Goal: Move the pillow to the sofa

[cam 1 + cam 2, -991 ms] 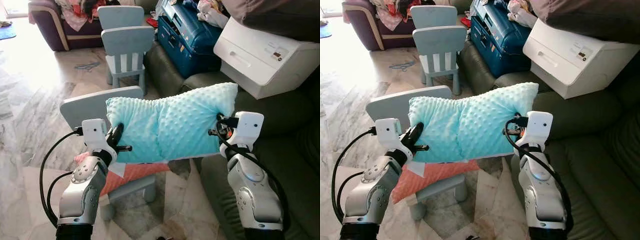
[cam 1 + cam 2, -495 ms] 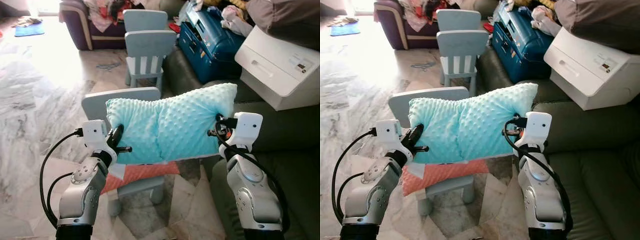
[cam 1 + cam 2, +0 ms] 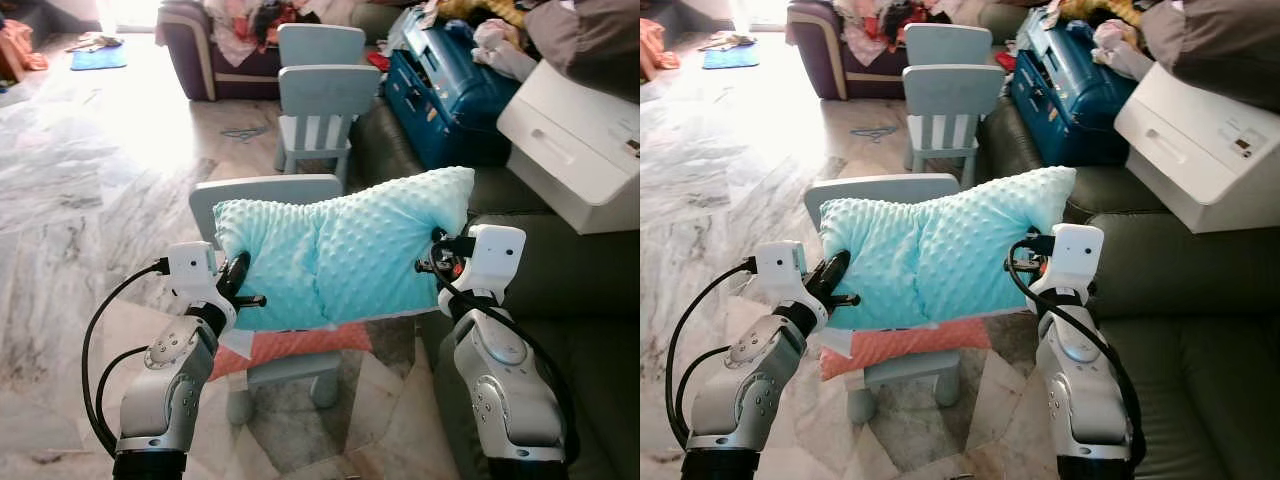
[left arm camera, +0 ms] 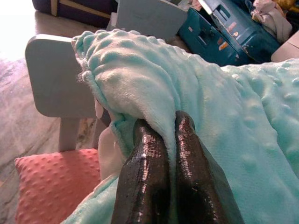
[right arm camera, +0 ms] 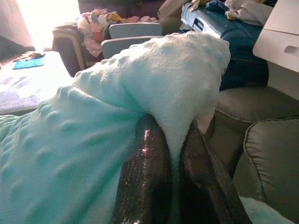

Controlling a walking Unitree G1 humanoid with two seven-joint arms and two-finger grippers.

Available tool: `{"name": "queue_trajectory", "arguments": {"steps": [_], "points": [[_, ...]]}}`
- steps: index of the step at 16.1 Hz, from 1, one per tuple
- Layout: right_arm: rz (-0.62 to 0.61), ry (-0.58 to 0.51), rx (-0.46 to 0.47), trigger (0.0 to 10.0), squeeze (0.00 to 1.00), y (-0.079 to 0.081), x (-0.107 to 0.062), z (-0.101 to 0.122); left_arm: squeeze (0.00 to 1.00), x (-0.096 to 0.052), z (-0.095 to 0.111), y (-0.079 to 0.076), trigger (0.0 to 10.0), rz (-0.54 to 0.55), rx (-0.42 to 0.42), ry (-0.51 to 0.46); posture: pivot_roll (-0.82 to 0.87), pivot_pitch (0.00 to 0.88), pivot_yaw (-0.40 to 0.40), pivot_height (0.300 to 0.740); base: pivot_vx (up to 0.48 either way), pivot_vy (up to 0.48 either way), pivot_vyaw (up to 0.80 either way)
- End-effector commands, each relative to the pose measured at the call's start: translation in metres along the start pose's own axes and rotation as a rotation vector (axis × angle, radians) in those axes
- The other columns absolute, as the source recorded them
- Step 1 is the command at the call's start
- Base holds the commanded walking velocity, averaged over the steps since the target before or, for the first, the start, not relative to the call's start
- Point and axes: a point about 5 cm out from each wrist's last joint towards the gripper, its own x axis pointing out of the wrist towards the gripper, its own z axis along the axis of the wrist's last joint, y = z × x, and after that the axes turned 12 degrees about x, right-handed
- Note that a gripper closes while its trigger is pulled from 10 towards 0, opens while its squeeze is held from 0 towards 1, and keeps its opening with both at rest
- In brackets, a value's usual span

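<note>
Sofa (image 3: 560, 270) right; pillow (image 3: 340, 255) held over chair (image 3: 262, 195), printer (image 3: 575, 140) beyond.

Pillow (image 3: 345, 250): soft matt plush cloth with raised dots; fingers (image 4: 145, 177) glossy black, arms (image 3: 165, 385) smooth silver metal; chair (image 3: 265, 195) matt painted; sofa (image 3: 1200, 300) smooth, slightly shiny leather-like; floor (image 3: 90, 200) polished veined stone; cushion (image 3: 905, 345) dotted cloth.
</note>
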Motion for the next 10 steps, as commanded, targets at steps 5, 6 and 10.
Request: {"name": "queue_trajectory", "arguments": {"steps": [5, 6, 10], "points": [[-0.007, -0.014, 0.0, 10.0, 0.0, -0.0019, -0.0017, 0.0041, 0.0, 0.0, 0.0014, -0.0047, 10.0, -0.023, 0.005, 0.0, -0.08, 0.099, -0.07, 0.74, -0.337, 0.0, 0.0], [-0.007, -0.014, 0.0, 10.0, 0.0, -0.0019, -0.0017, 0.004, 0.0, 0.0001, 0.0014, -0.0047, 10.0, -0.023, 0.005, 0.001, -0.08, 0.099, -0.069, 0.74, -0.368, 0.0, 0.0], [-0.009, -0.013, 0.001, 10.0, 0.0, -0.0019, -0.002, 0.0037, 0.0, 0.0004, 0.0015, -0.0048, 10.0, -0.027, 0.007, 0.004, -0.08, 0.099, -0.068, 0.74, -0.378, 0.0, 0.0]]}}
